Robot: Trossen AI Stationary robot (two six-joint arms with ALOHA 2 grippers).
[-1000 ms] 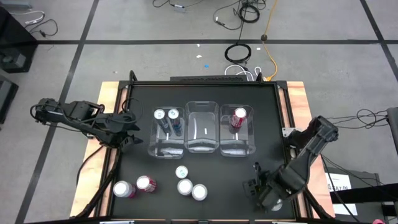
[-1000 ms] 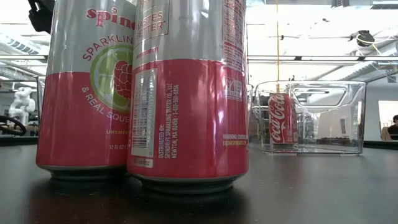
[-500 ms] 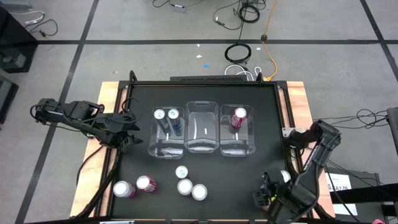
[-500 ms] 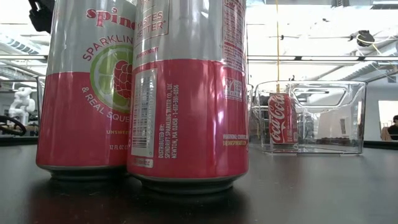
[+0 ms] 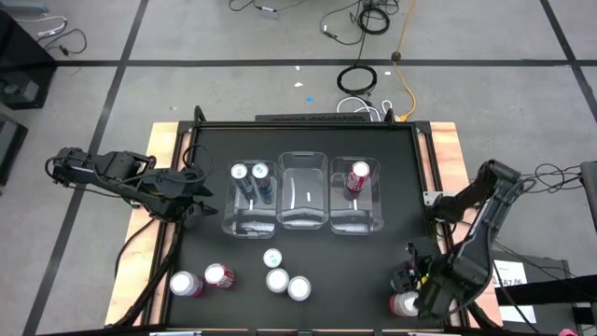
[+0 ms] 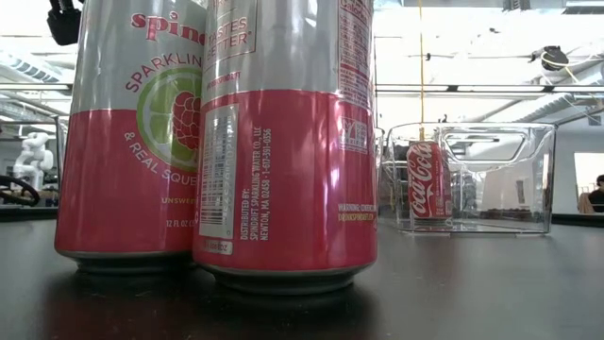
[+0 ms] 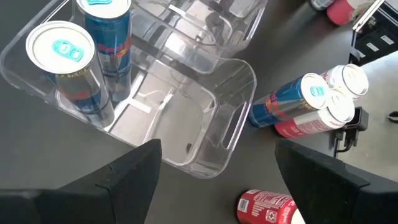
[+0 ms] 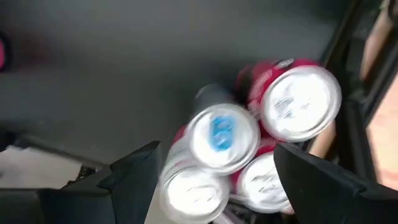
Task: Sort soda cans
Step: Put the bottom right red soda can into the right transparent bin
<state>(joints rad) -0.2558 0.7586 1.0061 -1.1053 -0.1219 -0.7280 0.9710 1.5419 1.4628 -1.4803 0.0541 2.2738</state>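
Right hand at lower right of high view, spread, fingers hanging over cluster of four cans, nothing pinched. Loose cans stand along lower worktop; two pink ones fill low view's left. Left hand at mid left, spread, empty, beside left bin holding two blue cans. Right bin holds red can.

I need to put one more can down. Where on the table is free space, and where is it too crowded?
The middle bin holds no can. Bare black table lies behind the three bins, and between the right bin and the right gripper. It is crowded at the front: two can groups, and cans under the right gripper. The left bin already holds two cans.
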